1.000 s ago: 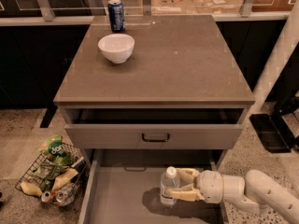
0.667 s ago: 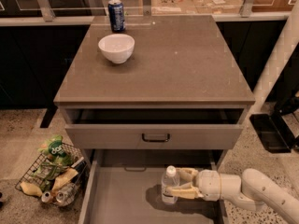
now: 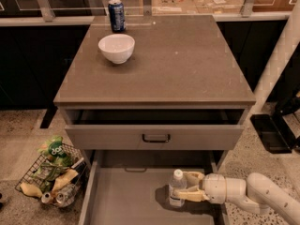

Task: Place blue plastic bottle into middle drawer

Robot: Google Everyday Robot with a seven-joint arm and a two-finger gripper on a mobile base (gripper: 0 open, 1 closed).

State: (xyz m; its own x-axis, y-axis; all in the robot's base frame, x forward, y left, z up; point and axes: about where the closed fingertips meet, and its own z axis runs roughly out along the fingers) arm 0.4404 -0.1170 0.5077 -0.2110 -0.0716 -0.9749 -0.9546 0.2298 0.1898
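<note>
The blue plastic bottle (image 3: 176, 187), clear with a white cap, stands upright inside the pulled-out middle drawer (image 3: 126, 196), right of centre, at or just above its grey floor. My gripper (image 3: 184, 187) reaches in from the right at bottle height. Its two pale fingers (image 3: 193, 175) lie on either side of the bottle and are shut on it. The white arm runs off to the lower right.
The top drawer with a black handle (image 3: 155, 138) is slightly open above the middle drawer. A white bowl (image 3: 116, 47) and a dark blue can (image 3: 116, 15) sit on the cabinet top. A wire basket of snacks (image 3: 51, 175) stands on the floor at the left.
The gripper and the bottle have shifted slightly to the right inside the drawer. The bottle stays upright. Nothing else has moved.
</note>
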